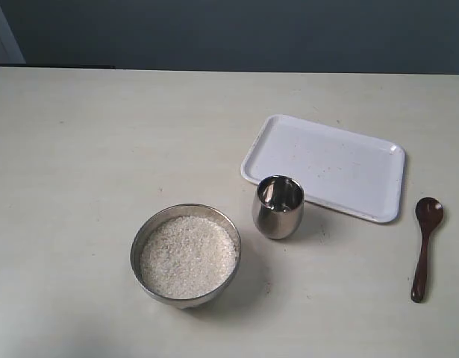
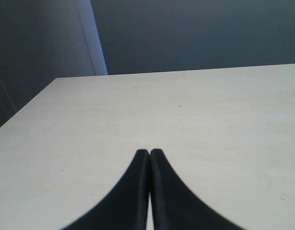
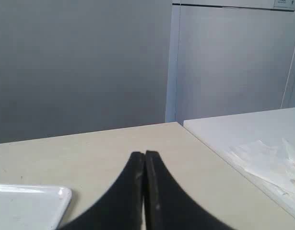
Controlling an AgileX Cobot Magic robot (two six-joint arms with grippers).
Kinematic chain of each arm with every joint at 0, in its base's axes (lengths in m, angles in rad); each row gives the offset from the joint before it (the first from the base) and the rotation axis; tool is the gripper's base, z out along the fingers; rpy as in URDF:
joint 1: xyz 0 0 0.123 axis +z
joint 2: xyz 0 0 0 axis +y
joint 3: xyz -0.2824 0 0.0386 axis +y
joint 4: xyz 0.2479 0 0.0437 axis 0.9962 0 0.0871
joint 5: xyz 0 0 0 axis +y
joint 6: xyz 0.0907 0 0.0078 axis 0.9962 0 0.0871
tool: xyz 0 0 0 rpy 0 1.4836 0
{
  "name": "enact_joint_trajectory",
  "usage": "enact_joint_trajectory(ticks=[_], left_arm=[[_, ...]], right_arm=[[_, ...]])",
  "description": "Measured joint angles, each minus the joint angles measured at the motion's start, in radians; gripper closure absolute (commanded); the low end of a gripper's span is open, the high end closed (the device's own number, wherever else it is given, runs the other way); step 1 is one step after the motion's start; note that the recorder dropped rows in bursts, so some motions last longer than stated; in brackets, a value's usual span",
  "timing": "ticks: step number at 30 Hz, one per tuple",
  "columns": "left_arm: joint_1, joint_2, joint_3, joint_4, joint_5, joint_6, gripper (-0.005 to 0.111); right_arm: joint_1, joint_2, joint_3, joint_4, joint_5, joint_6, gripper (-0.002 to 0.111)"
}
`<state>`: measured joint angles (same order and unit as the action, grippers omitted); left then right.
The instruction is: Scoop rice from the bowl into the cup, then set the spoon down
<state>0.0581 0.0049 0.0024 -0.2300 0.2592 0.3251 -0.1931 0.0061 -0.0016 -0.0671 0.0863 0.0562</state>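
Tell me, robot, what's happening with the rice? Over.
Left gripper shut, right gripper shut, both empty. Spoon lying on table, untouched. Rice in bowl, cup beside it. Nothing blocking.

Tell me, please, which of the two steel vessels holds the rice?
The wide, shallow bowl, filled with white rice; the narrower cup shows only steel inside.
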Motion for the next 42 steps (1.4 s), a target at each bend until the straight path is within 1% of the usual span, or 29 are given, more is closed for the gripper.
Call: enact_joint_trajectory(ticks=[8, 10, 12, 14, 15, 17, 23, 27, 30, 32, 36, 39, 42], left_arm=[[0.000, 0.000, 0.000, 0.000, 0.000, 0.000, 0.106], [0.000, 0.000, 0.000, 0.000, 0.000, 0.000, 0.106], [0.000, 0.000, 0.000, 0.000, 0.000, 0.000, 0.106], [0.000, 0.000, 0.000, 0.000, 0.000, 0.000, 0.106], [0.000, 0.000, 0.000, 0.000, 0.000, 0.000, 0.106], [0.000, 0.000, 0.000, 0.000, 0.000, 0.000, 0.106], [0.000, 0.000, 0.000, 0.000, 0.000, 0.000, 0.106], [0.000, 0.000, 0.000, 0.000, 0.000, 0.000, 0.106], [0.000, 0.000, 0.000, 0.000, 0.000, 0.000, 0.106], [0.000, 0.000, 0.000, 0.000, 0.000, 0.000, 0.106], [0.000, 0.000, 0.000, 0.000, 0.000, 0.000, 0.106], [0.000, 0.000, 0.000, 0.000, 0.000, 0.000, 0.106], [0.000, 0.000, 0.000, 0.000, 0.000, 0.000, 0.106]], right_arm=[[0.000, 0.000, 0.000, 0.014, -0.003, 0.003, 0.109], [0.000, 0.000, 0.000, 0.109, -0.021, 0.057, 0.109], [0.000, 0.000, 0.000, 0.319, -0.045, 0.194, 0.109], [0.000, 0.000, 0.000, 0.510, -0.067, 0.280, 0.109], [0.000, 0.000, 0.000, 0.569, -0.079, 0.305, 0.109], [0.000, 0.000, 0.000, 0.626, -0.104, 0.331, 0.109], [0.000, 0.000, 0.000, 0.670, -0.134, 0.348, 0.109], [0.000, 0.000, 0.000, 0.691, -0.092, 0.351, 0.109], [0.000, 0.000, -0.007, 0.671, -0.069, 0.323, 0.109], [0.000, -0.001, -0.056, 0.623, -0.039, 0.278, 0.109], [0.014, 0.041, -0.272, 0.507, -0.017, 0.158, 0.109], [0.042, 0.168, -0.451, 0.471, 0.060, 0.023, 0.109], [0.076, 0.359, -0.632, 0.487, 0.208, -0.143, 0.109]])
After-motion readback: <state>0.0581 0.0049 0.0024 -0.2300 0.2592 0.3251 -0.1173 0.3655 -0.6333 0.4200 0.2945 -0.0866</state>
